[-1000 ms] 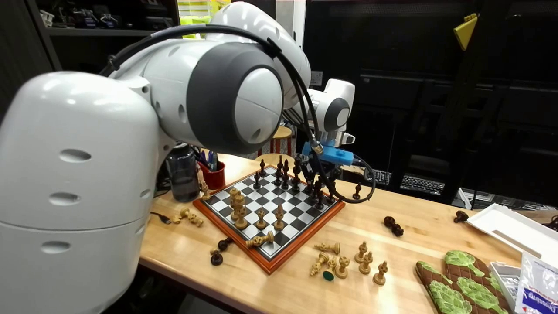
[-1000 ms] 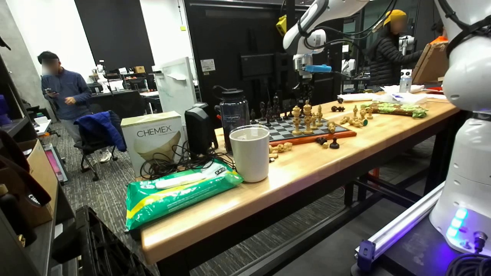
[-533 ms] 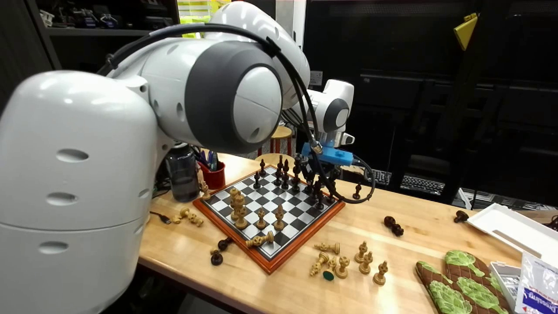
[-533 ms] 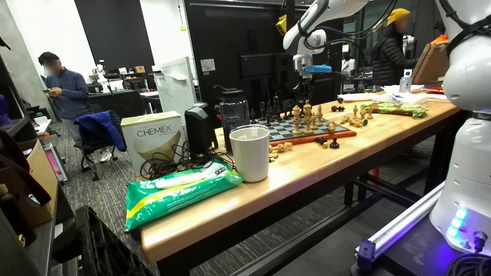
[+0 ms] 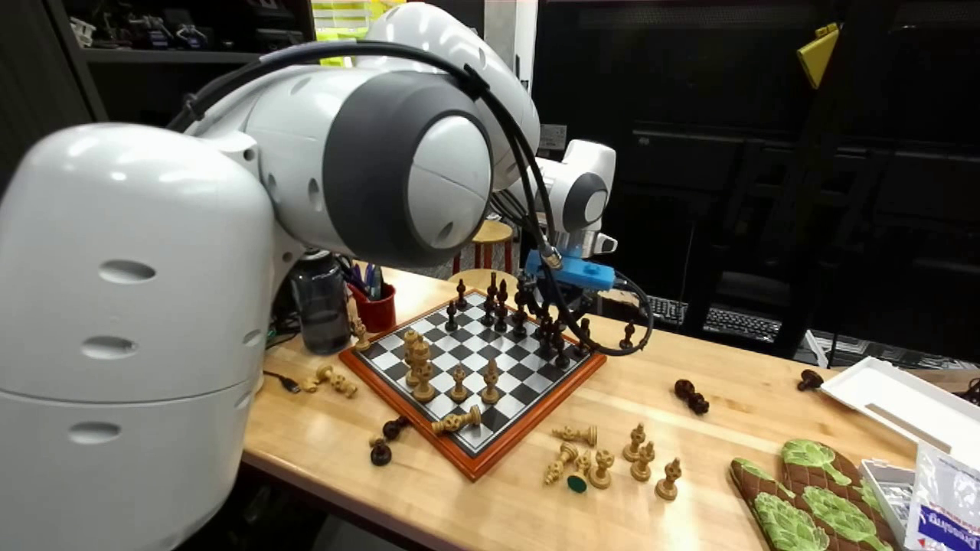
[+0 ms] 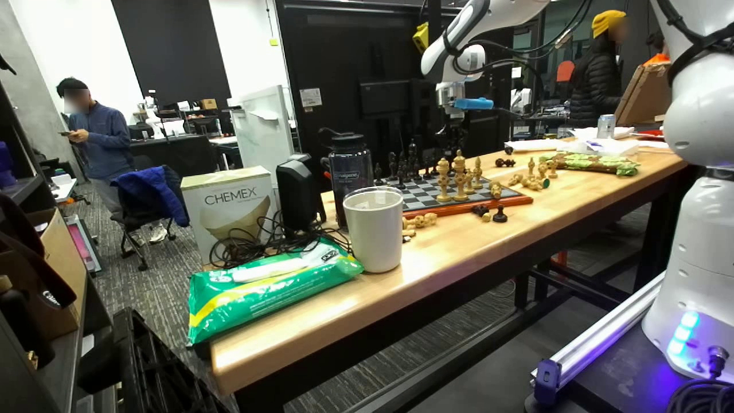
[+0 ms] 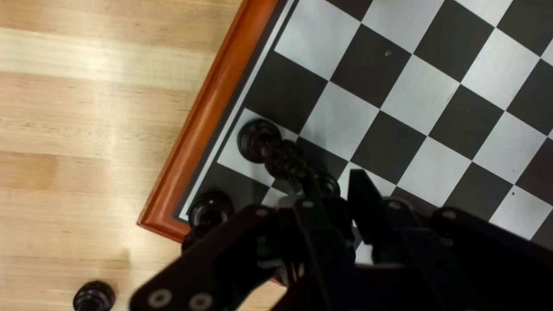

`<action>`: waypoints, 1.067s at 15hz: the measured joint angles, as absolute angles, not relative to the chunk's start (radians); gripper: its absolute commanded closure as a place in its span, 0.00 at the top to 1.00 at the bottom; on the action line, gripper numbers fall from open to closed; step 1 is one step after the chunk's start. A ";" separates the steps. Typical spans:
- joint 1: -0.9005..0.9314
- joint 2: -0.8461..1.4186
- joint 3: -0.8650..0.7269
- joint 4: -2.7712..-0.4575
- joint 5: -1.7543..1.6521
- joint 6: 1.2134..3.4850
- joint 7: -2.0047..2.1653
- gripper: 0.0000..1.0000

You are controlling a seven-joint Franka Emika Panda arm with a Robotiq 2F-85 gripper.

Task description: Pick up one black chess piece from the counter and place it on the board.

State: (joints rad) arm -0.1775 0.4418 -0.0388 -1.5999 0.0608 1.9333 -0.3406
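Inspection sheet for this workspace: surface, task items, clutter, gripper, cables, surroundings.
Surface: light wooden counter.
Task items: black chess pieces on the counter, upright and toppled, and on the chessboard; cream chess pieces on both too.
Clutter: water bottle, white cup, green packet, CHEMEX box, quilted artichoke-print cloth.
Gripper: at the chessboard's black-piece side, fingers apart; grip on a piece unclear.
Cables: black cable loops beside the gripper; tangle near CHEMEX box.
Surroundings: person in blue top; person in yellow beanie.

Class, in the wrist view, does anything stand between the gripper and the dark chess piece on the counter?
Yes: another dark piece stands at the corner of the board, between the gripper and the dark chess piece on the counter.
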 measured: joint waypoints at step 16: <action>-0.175 0.442 -0.039 -1.625 0.060 1.933 -0.339 0.50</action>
State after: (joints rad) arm -0.1751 0.4419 -0.0389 -1.6251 0.0599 1.9334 -0.3395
